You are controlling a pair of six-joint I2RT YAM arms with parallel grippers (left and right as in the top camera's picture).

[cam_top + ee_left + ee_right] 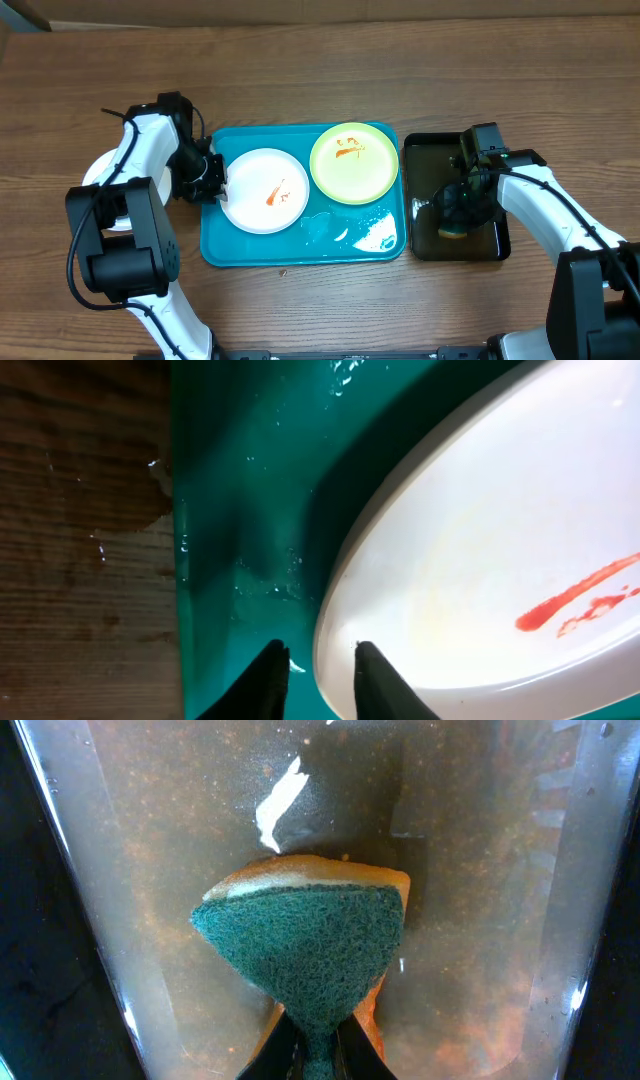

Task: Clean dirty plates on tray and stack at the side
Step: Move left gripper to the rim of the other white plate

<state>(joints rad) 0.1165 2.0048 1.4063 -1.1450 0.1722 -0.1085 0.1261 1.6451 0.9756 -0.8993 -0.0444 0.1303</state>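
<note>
Wood-grain tabletop [320,80] bears a glossy teal rectangular plastic tray [250,248], long axis 9-to-3 o'clock; a round white plate [262,190] (red streak) lies flat at its 9 o'clock end, a lime-green round plate [354,163] at 1 o'clock; left gripper [318,675] straddles the white rim, jaws part-open, clamping nothing; right gripper [318,1055], over a black tray [425,150] at 3 o'clock, pinches a fibrous green scouring sponge [305,945].

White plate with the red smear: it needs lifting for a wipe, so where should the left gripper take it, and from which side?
Take its raised left rim, coming in over the left wall of the tray. The white plate is wide and shallow, so only the thin rim fits between fingers; the left gripper has its open jaws straddling that edge.
</note>
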